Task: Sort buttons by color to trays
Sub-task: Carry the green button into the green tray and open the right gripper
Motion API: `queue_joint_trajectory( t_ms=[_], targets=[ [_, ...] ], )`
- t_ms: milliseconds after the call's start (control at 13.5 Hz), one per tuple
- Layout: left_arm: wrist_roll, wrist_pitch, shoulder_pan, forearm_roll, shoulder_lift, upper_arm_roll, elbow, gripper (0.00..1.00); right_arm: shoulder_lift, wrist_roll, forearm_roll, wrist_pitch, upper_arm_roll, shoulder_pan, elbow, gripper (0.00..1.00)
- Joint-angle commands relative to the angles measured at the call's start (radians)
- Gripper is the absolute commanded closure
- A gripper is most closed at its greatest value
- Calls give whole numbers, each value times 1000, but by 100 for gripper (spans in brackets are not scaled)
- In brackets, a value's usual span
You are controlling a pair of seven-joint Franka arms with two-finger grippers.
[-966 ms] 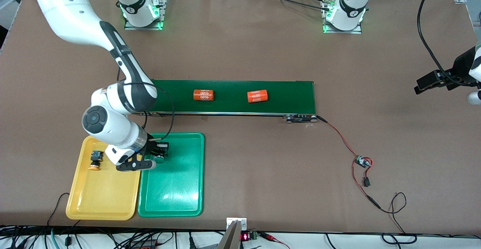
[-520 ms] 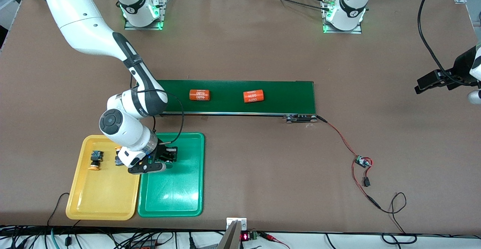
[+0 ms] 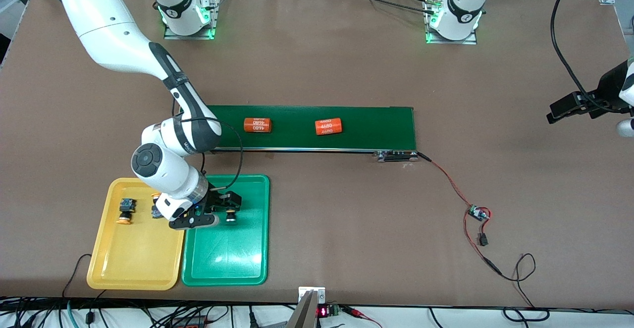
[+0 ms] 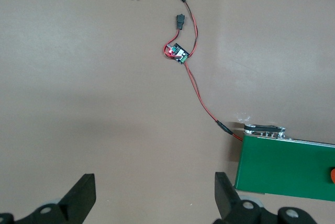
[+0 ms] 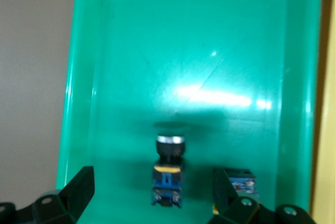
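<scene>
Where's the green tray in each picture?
Front view: the green tray lies beside the yellow tray, nearer the camera than the conveyor belt, under the right gripper.
Left wrist view: not in it; the table, the conveyor belt's end and its cable show there.
Right wrist view: it fills most of the picture.
Shared landmark: the button lying in the green tray shows in the front and right wrist views.

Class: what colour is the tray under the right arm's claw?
Green tray, clearest in the right wrist view.
</scene>
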Motion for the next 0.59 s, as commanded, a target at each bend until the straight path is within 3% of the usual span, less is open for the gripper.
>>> queue_joint_trajectory(
  t_ms=[0, 149, 520],
  targets=[
    [17, -5, 8, -8, -15, -3, -7, 0, -75, -12, -2, -38, -36, 13, -17, 0],
    [17, -4, 10, -9, -12, -1, -9, 0, -174, -15, -4, -115, -37, -10, -60, 0],
    [17, 7, 8, -6, -16, -3, -10, 0, -401, -53, -5, -464, -37, -114, -70, 0]
  ],
)
